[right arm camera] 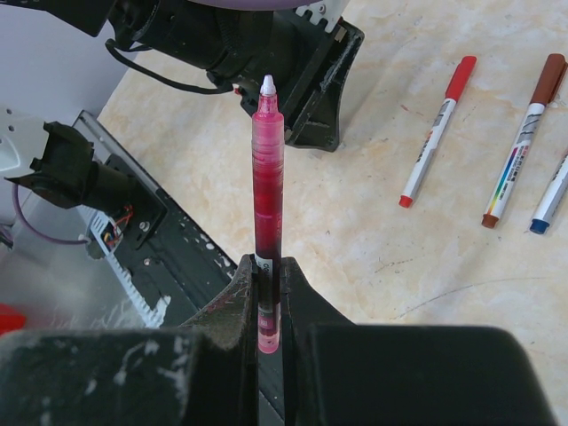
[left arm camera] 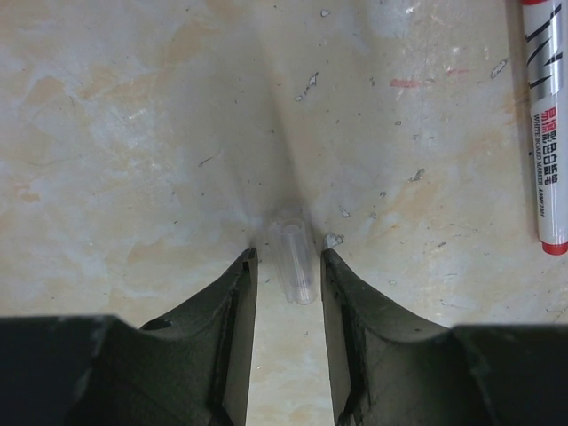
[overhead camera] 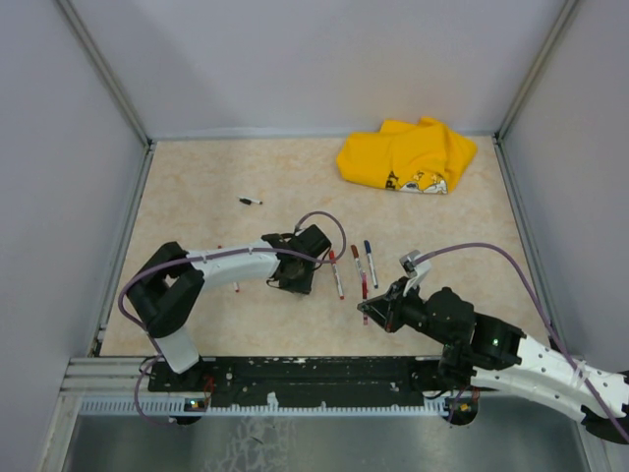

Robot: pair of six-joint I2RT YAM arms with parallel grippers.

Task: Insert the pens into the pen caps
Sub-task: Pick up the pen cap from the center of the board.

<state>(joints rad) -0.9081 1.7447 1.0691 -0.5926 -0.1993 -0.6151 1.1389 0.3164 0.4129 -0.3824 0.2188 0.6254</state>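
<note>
Pen (right arm camera: 268,177), translucent red, pinched by right end effector (right arm camera: 268,264), left end effector (left arm camera: 288,256) spread around clear tubular cap (left arm camera: 296,253)

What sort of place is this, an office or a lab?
Probably a robot lab cell: grey partition walls box in the table, with left arm and right arm mounted on a metal rail.

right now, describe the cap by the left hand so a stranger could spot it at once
Find the left arm reaching over the middle of the beige table. Between the open fingertips of its hand lies a short tube, the cap. Unlike the long white pen nearby, it is stubby and see-through.
</note>
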